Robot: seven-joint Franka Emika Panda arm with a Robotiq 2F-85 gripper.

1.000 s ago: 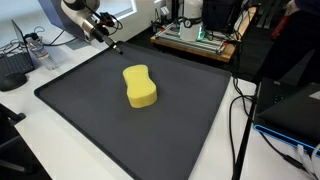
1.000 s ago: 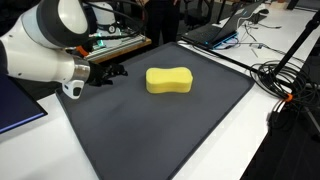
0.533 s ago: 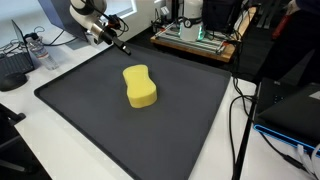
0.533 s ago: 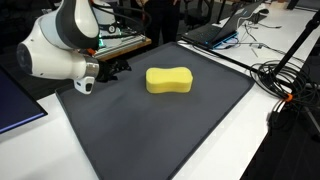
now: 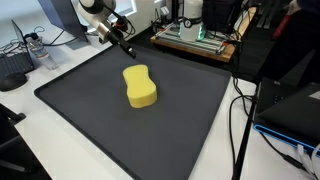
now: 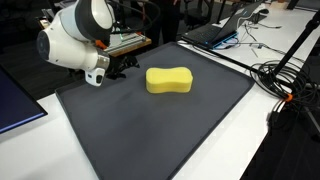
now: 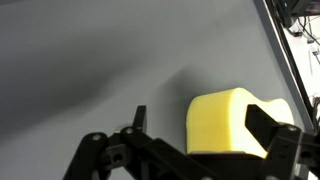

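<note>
The gripper [image 5: 127,47] is being shown with its jaws spread wide, and nothing is being gripped between them. In both exterior views it is being carried above the far left part of the dark grey mat [image 5: 185,120], close to the mat's far edge. It is not touching the mat's surface as far as can be told.

The yellow sponge [image 5: 140,86] is lying flat near the middle of the mat, clear of every edge. In an exterior view the gripper [image 6: 124,66] is being seen to the left of the sponge [image 6: 169,80], near it but apart from it, with bare mat [image 6: 170,135] showing between them.

In the wrist view the two dark fingers [image 7: 137,118] are being seen at the bottom of the frame. The sponge [image 7: 225,120] is appearing at the lower right, in line with the gap between them, and the mat [image 7: 90,60] is filling the rest of the frame.

The mat is being supported by a white table [image 5: 35,135]. Electronic equipment [image 5: 195,33] is standing beyond the far edge, and black cables [image 6: 285,78] are trailing at the right.
</note>
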